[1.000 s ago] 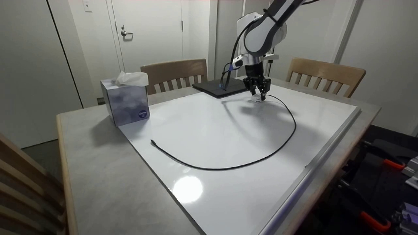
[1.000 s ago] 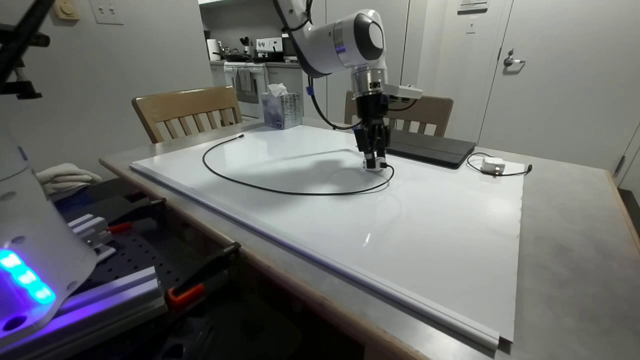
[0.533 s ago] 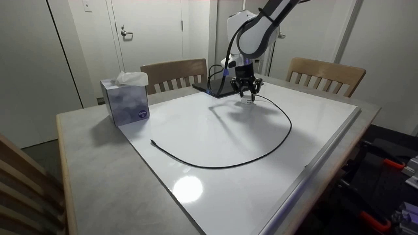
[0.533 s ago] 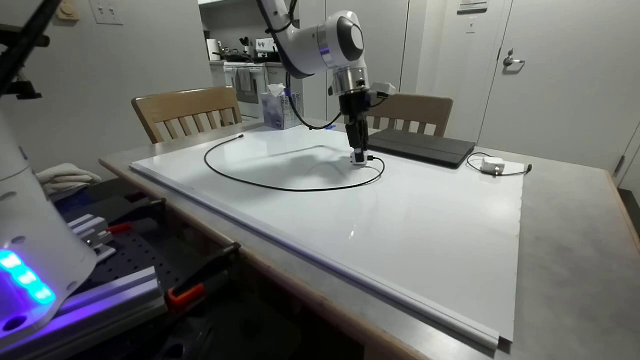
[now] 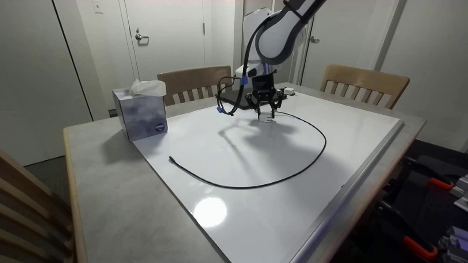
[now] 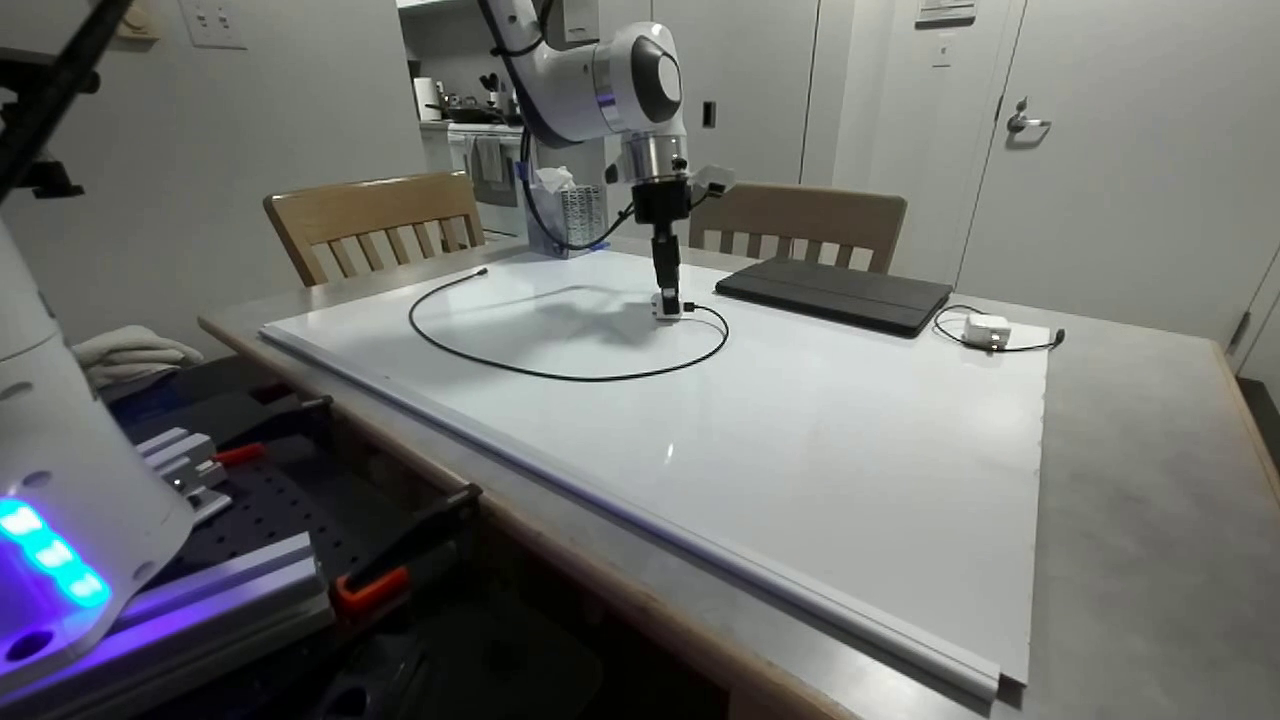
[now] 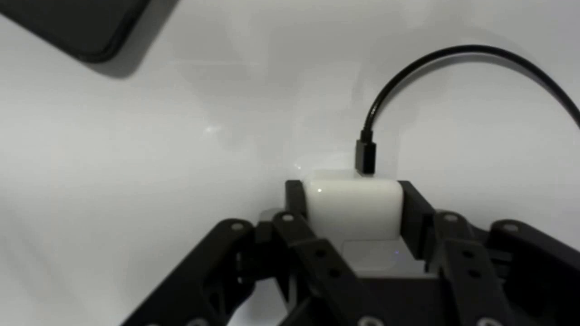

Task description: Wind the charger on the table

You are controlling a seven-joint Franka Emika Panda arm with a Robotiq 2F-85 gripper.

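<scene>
The charger's white plug block is between my gripper's fingers, low over the glossy white table top. In the wrist view my gripper has a finger against each side of the plug block. My gripper also shows in both exterior views. The black cable leaves the plug's far side and curves right. In both exterior views the cable lies in one wide open curve, its free end toward the tissue box. I cannot tell whether the plug touches the table.
A flat dark slab lies close to the gripper; its corner shows in the wrist view. Another white plug with a short black cable lies beyond it. A tissue box stands at the table's edge. Wooden chairs surround the table.
My gripper has carried the plug block toward the tissue box side, away from the slab, and has turned. The cable near the plug followed and bends more; its free end stayed put.
</scene>
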